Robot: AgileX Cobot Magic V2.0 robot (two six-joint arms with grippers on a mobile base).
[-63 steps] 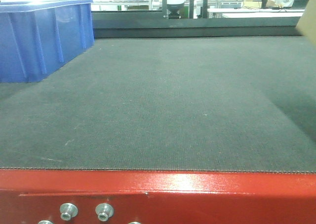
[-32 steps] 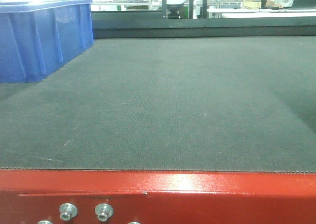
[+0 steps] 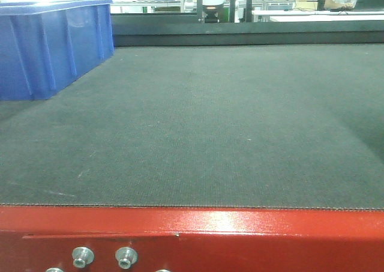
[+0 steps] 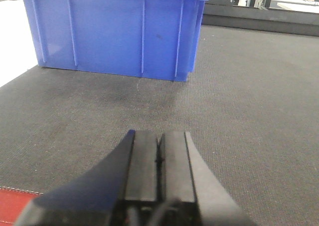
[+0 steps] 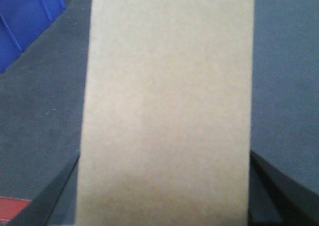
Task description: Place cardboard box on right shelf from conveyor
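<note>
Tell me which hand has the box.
The right hand: the cardboard box fills the gap between its fingers. The left hand is shut on nothing, over the conveyor, facing the blue bin.

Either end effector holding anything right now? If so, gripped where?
Right end effector holds the cardboard box, with fingers against its two opposite sides at the end nearest the wrist camera. Left end effector is shut and empty.

The cardboard box (image 5: 167,111) is plain tan and unmarked. It stands lengthwise and fills the middle of the right wrist view. Behind it lies the conveyor (image 3: 198,128) — dark grey textured belt, glossy red bolted edge.
</note>
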